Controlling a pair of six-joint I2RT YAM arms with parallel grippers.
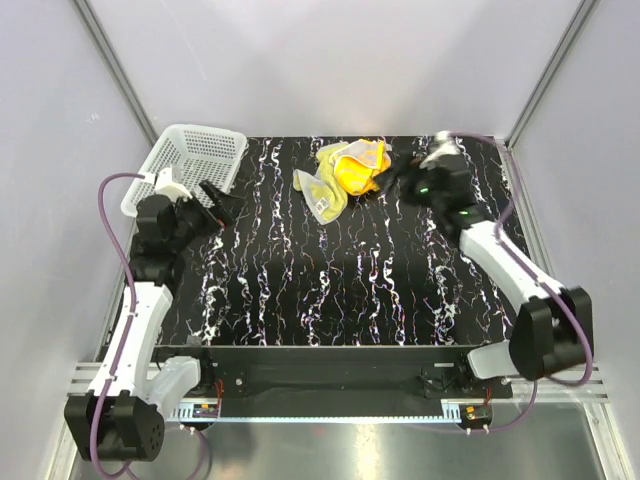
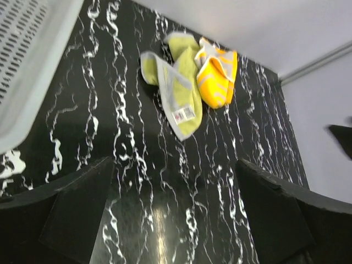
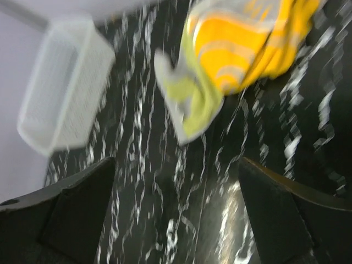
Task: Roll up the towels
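1. Yellow towel point(image 1: 322, 192): crumpled on the black table point(image 1: 330, 290), near the far edge at about 12 o'clock in the top view. One corner with a sewn label trails toward 6 o'clock.
2. Orange towel point(image 1: 360, 176): bunched and touching the yellow one on its 3 o'clock side. The two overlap, and I cannot tell which layer is uppermost.
3. Handling, as I judge it: both towels are light, soft and limp. They will sag and fold when lifted and keep no shape of their own. The cloth should grip well and nothing here can break. They are tangled, so they likely need separating and spreading flat before rolling.
4. Hold points, as I judge them: a free corner or hem. The labelled corner of the yellow towel looks easiest. A shallow pinch should bring one layer only.
5. Left gripper point(image 1: 222, 205): my jaws are released, spread wide and grasping nothing. The arm rises from its base at 7 o'clock. The wrist sits just beside the white basket point(image 1: 190, 160) at 10 o'clock, and the fingers aim toward 3 o'clock, well apart from the towels.
6. Right gripper point(image 1: 400, 178): my jaws are likewise wide and unladen. The arm stretches from 5 o'clock up to 1 o'clock. The fingers point toward 9 o'clock, just beside the orange towel. Its wrist view is blurred.
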